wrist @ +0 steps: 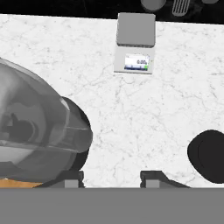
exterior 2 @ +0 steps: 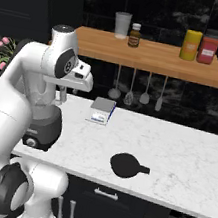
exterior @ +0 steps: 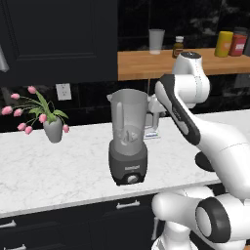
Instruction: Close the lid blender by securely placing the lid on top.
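As the lid lies now: lid flat on the desk, to the right of the blender and well apart from it; nothing touching it; in the hand view I see it at the right edge, partly cut off
blender: blender upright near the desk's front edge; jar mouth uncovered, so I judge the closing not yet done
tool: tool released, tips apart with bare desk between them, gripping nothing; it hangs above the desk just beside the jar's right side, between jar and lid
scale: small kitchen scale behind, near the wall; apart from both task things
step, my guess: reach right and down to the lid; grasp not begun
risk 1: lid is a low flat disc; if I come down off-centre the tips may slip off its rim or push it along the desk instead of pinching it
risk 2: the arm sits close to the jar; a wide swing towards the lid could clip the jar and tip or shift the blender
risk 3: at placement, a tilted lid could catch on the spout or handle side and rest skewed on the rim; not secure
risk 4: lid lies near the front edge; a shove could send it off the desk
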You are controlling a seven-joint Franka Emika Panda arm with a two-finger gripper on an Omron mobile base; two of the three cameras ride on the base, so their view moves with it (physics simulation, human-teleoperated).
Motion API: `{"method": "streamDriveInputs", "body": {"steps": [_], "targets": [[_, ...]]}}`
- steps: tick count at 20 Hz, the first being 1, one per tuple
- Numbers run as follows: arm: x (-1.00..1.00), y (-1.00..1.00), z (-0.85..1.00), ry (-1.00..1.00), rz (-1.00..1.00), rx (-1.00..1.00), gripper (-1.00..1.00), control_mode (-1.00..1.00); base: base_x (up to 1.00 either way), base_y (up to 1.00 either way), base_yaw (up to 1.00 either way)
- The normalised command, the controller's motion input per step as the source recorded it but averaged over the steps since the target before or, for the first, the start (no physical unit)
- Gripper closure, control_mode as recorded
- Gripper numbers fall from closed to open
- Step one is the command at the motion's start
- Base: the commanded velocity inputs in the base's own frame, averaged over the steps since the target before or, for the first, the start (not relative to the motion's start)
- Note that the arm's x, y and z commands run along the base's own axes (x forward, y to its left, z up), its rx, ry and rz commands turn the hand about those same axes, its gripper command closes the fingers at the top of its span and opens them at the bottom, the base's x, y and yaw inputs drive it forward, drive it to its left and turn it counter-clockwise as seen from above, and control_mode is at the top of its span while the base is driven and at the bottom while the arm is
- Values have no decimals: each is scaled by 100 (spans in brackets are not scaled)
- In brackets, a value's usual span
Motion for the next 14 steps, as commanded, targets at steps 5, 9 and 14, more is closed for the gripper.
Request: {"method": "streamDriveInputs", "body": {"steps": [5, 9, 14], "targets": [[0, 0, -2, -1, 0, 0, -100, -100, 0, 0, 0], [-44, -22, 0, -10, -33, 0, -100, -100, 0, 0, 0], [-18, -66, -29, 5, -75, 8, -100, -100, 0, 0, 0]]}}
